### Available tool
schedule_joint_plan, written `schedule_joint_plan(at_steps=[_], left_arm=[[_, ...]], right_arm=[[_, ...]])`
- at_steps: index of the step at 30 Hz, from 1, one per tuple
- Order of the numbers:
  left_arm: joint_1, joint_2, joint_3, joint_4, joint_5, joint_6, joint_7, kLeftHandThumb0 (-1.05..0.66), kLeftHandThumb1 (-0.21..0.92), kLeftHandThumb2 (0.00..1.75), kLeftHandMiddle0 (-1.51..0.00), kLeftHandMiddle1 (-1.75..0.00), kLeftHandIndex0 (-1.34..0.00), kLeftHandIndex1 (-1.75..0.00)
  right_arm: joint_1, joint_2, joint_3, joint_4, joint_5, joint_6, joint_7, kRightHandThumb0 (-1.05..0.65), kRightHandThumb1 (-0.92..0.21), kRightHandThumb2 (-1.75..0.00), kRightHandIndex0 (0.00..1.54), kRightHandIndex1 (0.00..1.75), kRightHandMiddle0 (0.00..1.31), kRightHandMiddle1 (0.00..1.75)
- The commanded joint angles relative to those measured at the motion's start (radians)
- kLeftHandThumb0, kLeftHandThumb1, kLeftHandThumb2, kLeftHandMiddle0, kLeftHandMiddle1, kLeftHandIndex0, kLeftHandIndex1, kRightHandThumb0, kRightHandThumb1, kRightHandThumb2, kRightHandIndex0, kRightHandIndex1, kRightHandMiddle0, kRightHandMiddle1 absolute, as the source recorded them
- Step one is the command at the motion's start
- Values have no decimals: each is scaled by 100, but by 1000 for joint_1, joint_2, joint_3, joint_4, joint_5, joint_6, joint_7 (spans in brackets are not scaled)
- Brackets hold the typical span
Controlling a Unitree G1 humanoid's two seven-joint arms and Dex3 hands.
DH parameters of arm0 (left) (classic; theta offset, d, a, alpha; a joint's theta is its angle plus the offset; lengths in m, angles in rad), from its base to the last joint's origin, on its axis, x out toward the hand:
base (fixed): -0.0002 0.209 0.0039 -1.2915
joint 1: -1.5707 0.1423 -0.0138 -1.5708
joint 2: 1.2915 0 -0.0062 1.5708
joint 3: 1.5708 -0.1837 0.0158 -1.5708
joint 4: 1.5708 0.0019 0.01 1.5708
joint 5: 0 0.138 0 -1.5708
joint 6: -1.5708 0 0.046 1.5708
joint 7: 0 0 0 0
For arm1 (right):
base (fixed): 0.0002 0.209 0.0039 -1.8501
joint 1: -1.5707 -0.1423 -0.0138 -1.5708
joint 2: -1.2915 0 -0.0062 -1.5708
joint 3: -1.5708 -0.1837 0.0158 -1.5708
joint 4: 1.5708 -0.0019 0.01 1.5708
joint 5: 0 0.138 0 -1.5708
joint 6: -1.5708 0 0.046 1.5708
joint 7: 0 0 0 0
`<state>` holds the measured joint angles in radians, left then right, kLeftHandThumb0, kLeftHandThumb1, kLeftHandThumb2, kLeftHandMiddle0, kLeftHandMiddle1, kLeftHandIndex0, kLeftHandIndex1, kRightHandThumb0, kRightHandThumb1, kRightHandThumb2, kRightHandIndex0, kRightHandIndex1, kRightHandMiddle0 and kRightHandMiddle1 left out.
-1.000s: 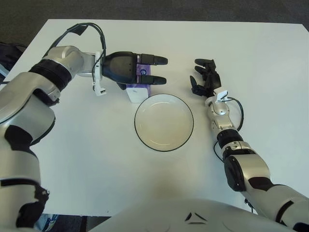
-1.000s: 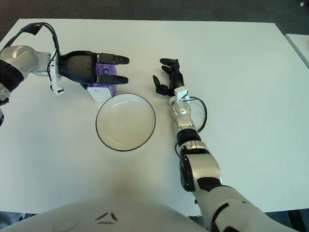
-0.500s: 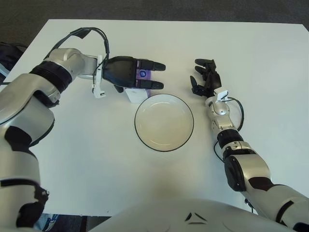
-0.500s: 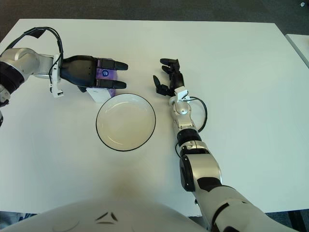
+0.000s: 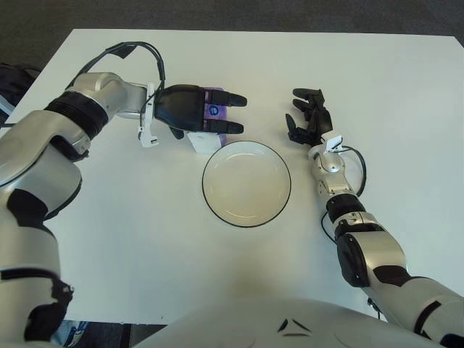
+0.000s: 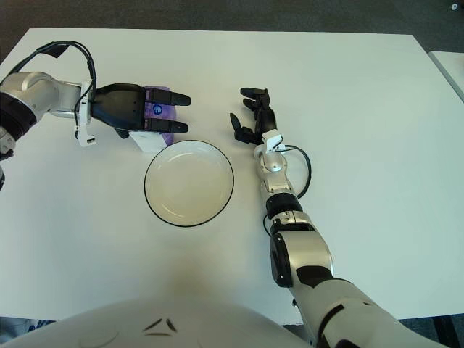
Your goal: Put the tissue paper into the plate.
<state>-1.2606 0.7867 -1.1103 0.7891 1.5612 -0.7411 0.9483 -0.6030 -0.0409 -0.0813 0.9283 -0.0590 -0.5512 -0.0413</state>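
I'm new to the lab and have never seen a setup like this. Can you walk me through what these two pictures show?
Both pictures come from one stereo camera on a humanoid robot's head, looking down at a white table; they show the same scene from slightly different spots. The grey and black limbs are the robot's arms, each ending in a three-finger hand. On the table sits a round white plate with a dark rim, holding nothing. Just beyond its left edge is a purple and white tissue pack. The left hand lies over that pack, fingers stretched out across it; I cannot tell whether it grips yet. The right hand shows to the right of the plate, holding nothing.
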Motion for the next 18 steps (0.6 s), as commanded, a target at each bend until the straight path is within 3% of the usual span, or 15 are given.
schedule_joint_plan(at_steps=[1, 18], left_arm=[[53, 6, -36, 24, 30, -11, -60, -51, 41, 80, -7, -1, 0, -36], [16, -26, -23, 106, 25, 37, 12, -55, 46, 77, -9, 0, 0, -45]], right_arm=[[232, 13, 1, 183, 7, 160, 17, -44, -55, -86, 34, 83, 0, 117], [238, 13, 16, 190, -3, 144, 26, -46, -58, -85, 35, 83, 0, 116]])
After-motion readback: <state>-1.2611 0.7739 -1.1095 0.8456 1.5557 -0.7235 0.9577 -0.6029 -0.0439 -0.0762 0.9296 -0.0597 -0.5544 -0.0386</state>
